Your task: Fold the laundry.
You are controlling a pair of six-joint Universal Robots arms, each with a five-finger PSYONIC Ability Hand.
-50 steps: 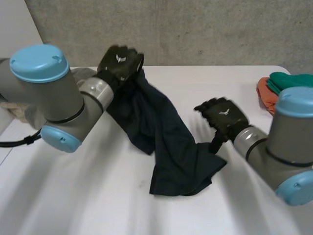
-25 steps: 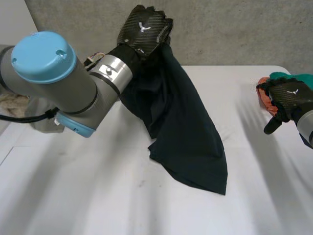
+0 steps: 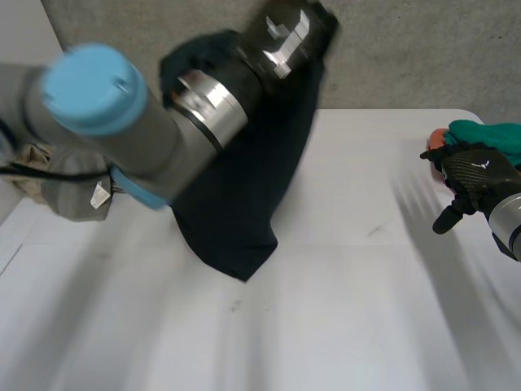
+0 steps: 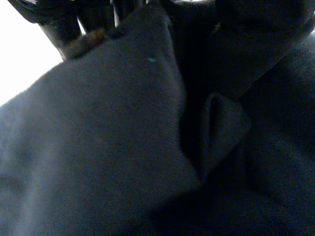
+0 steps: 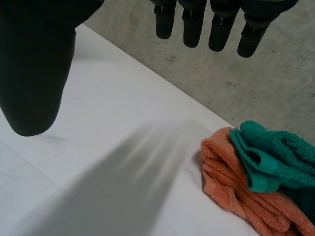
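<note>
A dark navy garment (image 3: 236,204) hangs from my left hand (image 3: 286,32), which is raised high over the back of the white table (image 3: 358,309). Its lowest corner dangles near the table's middle. In the left wrist view the fingers (image 4: 64,24) are curled into the top of the dark cloth (image 4: 108,137), which drapes in folds under the palm. My right hand (image 3: 470,173) hovers at the table's right side, apart from the garment. Its fingers (image 5: 192,24) are straight and spread, with nothing in them.
Folded orange (image 5: 231,191) and green (image 5: 275,157) towels lie at the table's far right corner, just beyond my right hand. A beige cloth (image 3: 32,163) sits at the left edge behind the left arm. A grey wall (image 3: 407,49) stands behind the table.
My left hand has swung the garment up and rightward, lifting its lower end off the table. My right hand has moved away from the lower end and drawn back right, beside the towels.
</note>
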